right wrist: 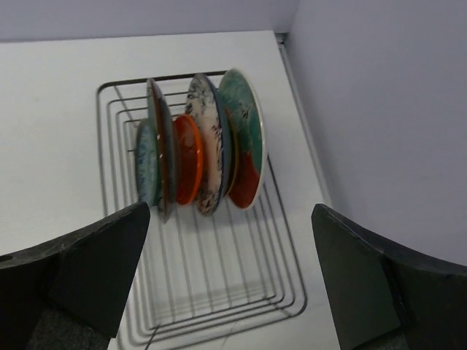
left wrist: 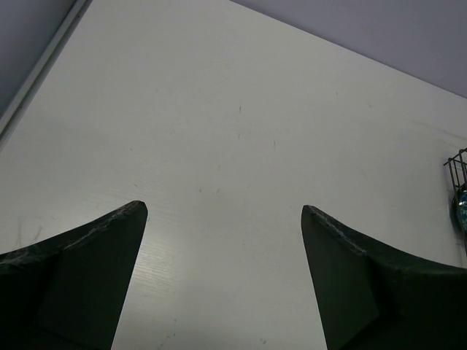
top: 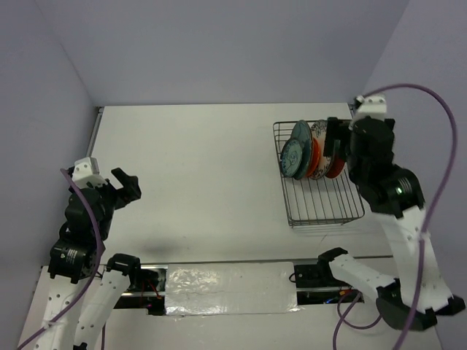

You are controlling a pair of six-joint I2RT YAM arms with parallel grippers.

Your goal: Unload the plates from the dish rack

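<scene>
1. My right claw (right wrist: 230, 211) hangs spread wide with nothing between its fingers. The left claw (left wrist: 222, 208) is spread just as wide, empty, over bare table (left wrist: 241, 109).
2. All six plates (right wrist: 201, 149) stand on edge, packed in a row at the far end of the dish rack (right wrist: 211, 281), on the table's right side. None is out yet.
3. The relation I steer by: the plates lie ahead of and below the right claw. Their row runs across the rack's width, while the rack's long axis runs away from the arm bases. Each plate turns its rim upward, so I judge the fingers must straddle a single rim.
4. The right arm is over the rack; the left claw is well apart, across the table.
5. The right wrist view separates the row, from the small teal plate (right wrist: 146, 166) at the left to the teal-and-red mottled plate (right wrist: 244, 138) at the right end. From above, the arm hides that right end. The left wrist view catches only a corner of the rack.
</scene>
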